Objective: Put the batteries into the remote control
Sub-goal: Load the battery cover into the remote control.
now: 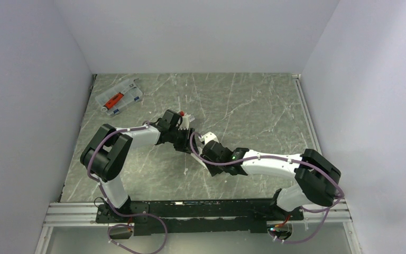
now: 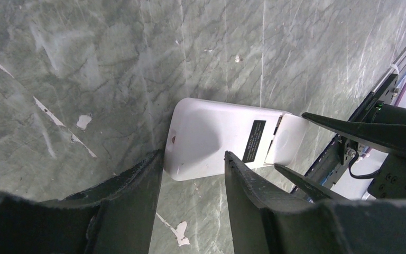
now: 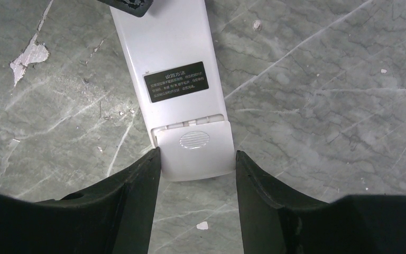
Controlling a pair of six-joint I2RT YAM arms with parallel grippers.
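Observation:
The remote control (image 3: 175,47) lies face down on the table, its white back and dark label (image 3: 177,82) showing. Its battery cover (image 3: 195,151) sits at the near end, with a thin seam toward the body. My right gripper (image 3: 197,153) is shut across that cover end, one finger on each side edge. My left gripper (image 2: 193,156) stands partly open at the other end (image 2: 177,140): one fingertip is against the rounded end, the other rests over the near long edge. In the top view both grippers (image 1: 182,127) (image 1: 210,145) meet mid-table. The batteries are not visible.
A clear plastic case (image 1: 119,97) holding a red tool lies at the far left of the table. White walls close in the left, back and right sides. The arms' mounting rail (image 1: 201,209) runs along the near edge. A small red spot (image 1: 181,112) beside the left gripper is unidentifiable.

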